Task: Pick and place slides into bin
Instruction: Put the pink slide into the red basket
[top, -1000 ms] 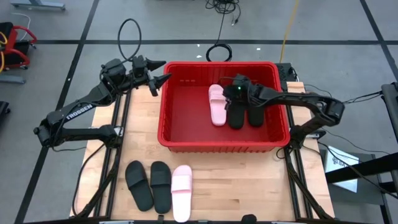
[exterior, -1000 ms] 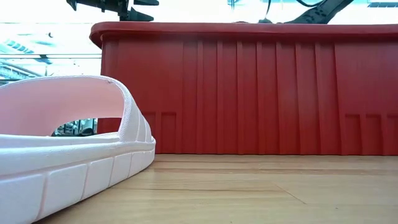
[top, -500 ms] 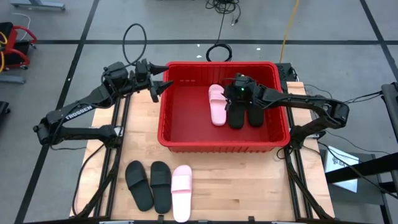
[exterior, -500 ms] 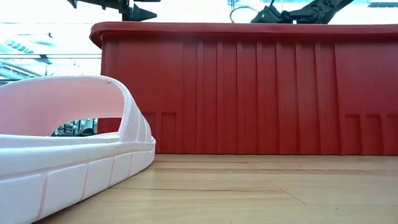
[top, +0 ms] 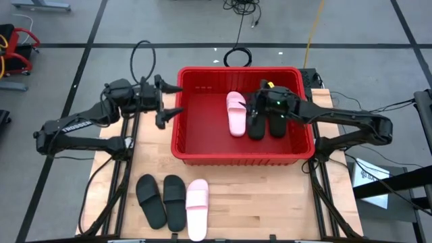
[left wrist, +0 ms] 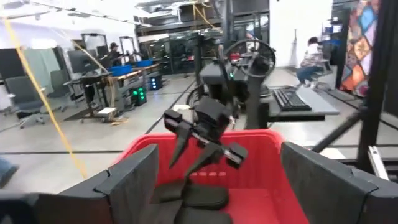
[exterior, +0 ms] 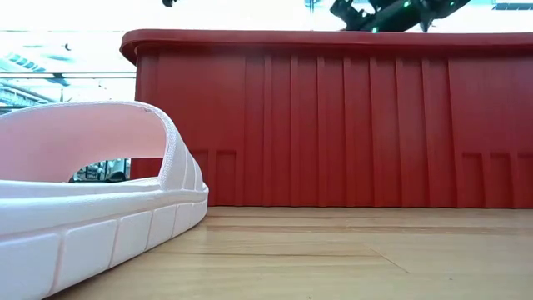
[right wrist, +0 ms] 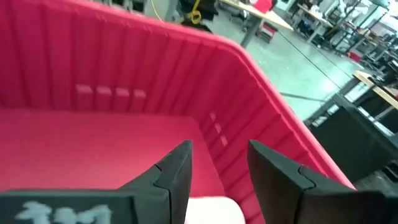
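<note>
The red bin (top: 202, 125) stands mid-table. In it lie a pale pink slide (top: 235, 113) and two black slides (top: 255, 124) (top: 277, 122), side by side on the floor toward its right. Two more black slides (top: 150, 200) (top: 175, 201) and a pink one (top: 197, 200) lie sole down near the table's near edge. My right gripper (top: 255, 102) is open and empty above the slides in the bin; its wrist view (right wrist: 219, 152) shows the pink slide (right wrist: 214, 210) below. My left gripper (top: 175, 101) is open and empty just left of the bin's left wall.
The bin's left half (top: 199, 121) has bare floor. The pink slide (exterior: 92, 192) near the table's edge fills the low view's left, in front of the bin's ribbed wall (exterior: 333, 117). Cables lie on the floor beyond the far edge (top: 236, 57).
My right gripper has risen out of the bin, above its rim, and stays over the black slides, which lie still. My left gripper has gone up and toward the table's near edge, along the bin's left wall.
</note>
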Action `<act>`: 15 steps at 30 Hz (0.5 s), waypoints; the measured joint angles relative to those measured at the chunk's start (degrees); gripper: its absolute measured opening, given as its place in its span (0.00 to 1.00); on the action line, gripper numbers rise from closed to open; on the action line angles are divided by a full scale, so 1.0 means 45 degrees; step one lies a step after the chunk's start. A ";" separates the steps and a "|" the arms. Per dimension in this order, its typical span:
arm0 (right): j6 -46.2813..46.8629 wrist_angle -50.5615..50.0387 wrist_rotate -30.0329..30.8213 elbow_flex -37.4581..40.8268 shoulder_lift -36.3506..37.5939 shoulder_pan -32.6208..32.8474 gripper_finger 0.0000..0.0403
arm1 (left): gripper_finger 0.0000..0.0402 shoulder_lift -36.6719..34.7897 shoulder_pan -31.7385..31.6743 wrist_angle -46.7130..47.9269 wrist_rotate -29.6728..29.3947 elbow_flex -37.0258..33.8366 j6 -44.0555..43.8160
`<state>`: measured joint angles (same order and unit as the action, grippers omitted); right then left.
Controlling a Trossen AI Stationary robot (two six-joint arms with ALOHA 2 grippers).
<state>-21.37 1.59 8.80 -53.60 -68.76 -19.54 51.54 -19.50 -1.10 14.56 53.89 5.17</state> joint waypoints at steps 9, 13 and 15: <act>0.1629 -0.0027 -0.0016 0.0000 0.0461 0.1477 0.35 | 0.85 0.0010 0.2926 0.1676 -0.3601 0.0000 0.0938; 0.1653 -0.0020 -0.0017 0.0000 0.0455 0.2234 0.36 | 0.85 0.0080 0.4311 0.2027 -0.4648 0.0000 0.1170; 0.1783 -0.0025 -0.0016 0.0000 0.0450 0.2648 0.36 | 0.85 0.0070 0.4985 0.2057 -0.5170 0.0000 0.1226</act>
<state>-13.35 1.48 8.73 -53.60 -66.74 -7.63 51.86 2.93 8.16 -8.70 53.89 10.68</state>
